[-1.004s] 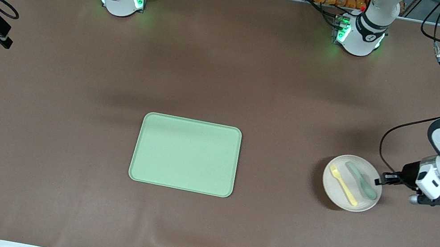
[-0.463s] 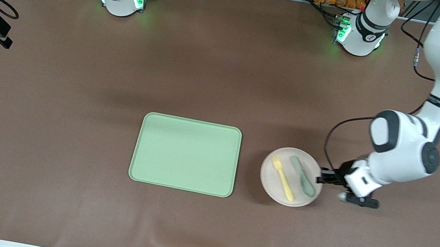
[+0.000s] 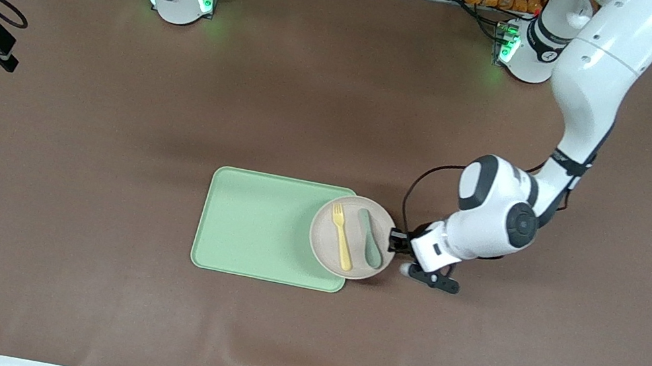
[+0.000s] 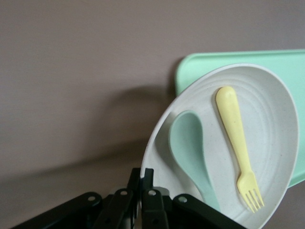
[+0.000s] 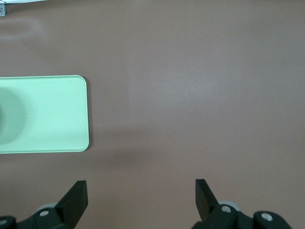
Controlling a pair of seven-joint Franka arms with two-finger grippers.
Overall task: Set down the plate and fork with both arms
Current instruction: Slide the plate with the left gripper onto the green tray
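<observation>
Over tray [image 3: 250,230] edge at left arm's end, plate [image 3: 325,246] pinched by left gripper [image 3: 395,242], fork [image 3: 341,237] riding; right gripper [image 5: 140,193] spread, waiting.

The left tool [image 4: 142,191] grips the plate [image 4: 271,119] carrying fork [image 4: 237,138] and spoon [image 4: 190,152], overlapping the tray [image 4: 200,67].

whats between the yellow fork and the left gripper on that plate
The grey-green plastic spoon lies between them, beside the pale yellow plastic fork on the round cream plate. The left gripper clamps the plate's rim; front and left wrist views show it.
</observation>
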